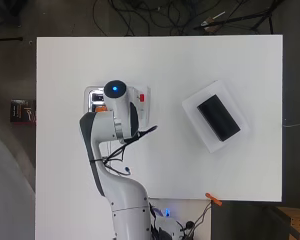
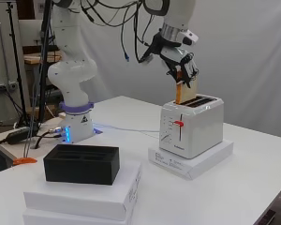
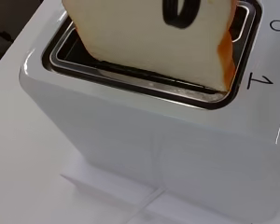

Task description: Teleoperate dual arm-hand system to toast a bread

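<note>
A slice of bread [image 2: 185, 93] with an orange crust stands upright with its lower edge inside one slot of the white toaster [image 2: 195, 126]. The black and white hand [image 2: 179, 62] is above the toaster, its fingers curled round the top of the slice. In the wrist view the bread [image 3: 144, 39] fills the slot's opening, with a black fingertip [image 3: 179, 11] across its face, and the toaster [image 3: 154, 135] lies below. From overhead the arm covers the hand and most of the toaster [image 1: 93, 96]. The toaster's red lever [image 2: 179, 123] sits high in its track.
The toaster rests on a flat white box [image 2: 196, 164]. A black slotted holder [image 2: 82, 164] sits on stacked white boxes [image 2: 84, 199] near the front in the side view, at the table's right [image 1: 218, 117] from overhead. Cables trail from the arm's base.
</note>
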Robot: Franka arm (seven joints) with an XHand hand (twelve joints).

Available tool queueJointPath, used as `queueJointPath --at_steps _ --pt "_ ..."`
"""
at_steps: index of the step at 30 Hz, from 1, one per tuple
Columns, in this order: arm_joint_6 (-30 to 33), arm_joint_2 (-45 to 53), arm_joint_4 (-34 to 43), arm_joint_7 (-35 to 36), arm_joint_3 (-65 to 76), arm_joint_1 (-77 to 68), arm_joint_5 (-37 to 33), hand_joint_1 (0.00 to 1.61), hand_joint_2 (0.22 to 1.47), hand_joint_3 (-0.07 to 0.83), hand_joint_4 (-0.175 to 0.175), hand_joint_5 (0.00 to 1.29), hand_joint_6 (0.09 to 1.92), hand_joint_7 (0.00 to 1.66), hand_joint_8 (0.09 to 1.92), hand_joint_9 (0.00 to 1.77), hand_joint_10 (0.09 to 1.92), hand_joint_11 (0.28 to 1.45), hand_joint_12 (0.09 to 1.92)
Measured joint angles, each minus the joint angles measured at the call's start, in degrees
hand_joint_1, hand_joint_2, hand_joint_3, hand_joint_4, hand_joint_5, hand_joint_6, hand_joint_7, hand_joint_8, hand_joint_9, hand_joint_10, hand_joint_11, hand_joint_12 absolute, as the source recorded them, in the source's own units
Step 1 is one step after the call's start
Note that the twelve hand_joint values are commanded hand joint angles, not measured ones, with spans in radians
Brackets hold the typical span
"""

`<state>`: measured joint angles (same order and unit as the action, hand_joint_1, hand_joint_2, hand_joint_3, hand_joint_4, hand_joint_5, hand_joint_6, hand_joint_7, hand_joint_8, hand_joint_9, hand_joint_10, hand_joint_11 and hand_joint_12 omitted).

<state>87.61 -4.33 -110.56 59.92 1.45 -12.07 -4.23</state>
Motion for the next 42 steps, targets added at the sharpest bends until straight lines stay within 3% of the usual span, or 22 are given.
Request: queueJointPath --at_steps 11,34,35,36,37,39,42 --pt "1.55 3.94 0.18 0.84 -1.34 -0.02 0.68 1.38 1.10 0.000 -0.175 0.76 1.20 1.07 0.75 1.11 0.92 0.84 0.09" --pt "2.24 1.91 -1.91 1.64 -2.44 0.21 0.13 1.38 1.10 0.000 -0.175 0.76 1.18 1.08 0.77 1.10 0.93 0.82 0.09" --pt "2.24 2.13 -2.09 1.54 -2.65 0.19 0.46 1.15 1.12 0.002 -0.103 0.70 0.86 1.03 0.57 1.07 0.70 0.77 0.09" --pt "2.45 2.33 -2.27 1.36 -2.81 0.17 0.82 0.85 1.10 -0.002 -0.049 0.57 0.51 0.89 0.34 0.95 0.43 0.67 0.09" --pt "3.02 2.71 -2.51 1.11 -2.94 0.18 1.17 0.57 1.06 -0.013 -0.024 0.43 0.27 0.75 0.18 0.84 0.23 0.59 0.09" --pt "3.81 3.89 -2.23 0.21 -2.88 0.30 1.08 0.19 1.06 -0.003 -0.005 0.33 0.09 0.61 0.09 0.73 0.09 0.52 0.09" --pt "1.75 4.55 0.54 -0.82 -2.19 0.56 -0.34 0.02 1.04 -0.006 0.002 0.33 0.09 0.57 0.09 0.67 0.09 0.50 0.09"
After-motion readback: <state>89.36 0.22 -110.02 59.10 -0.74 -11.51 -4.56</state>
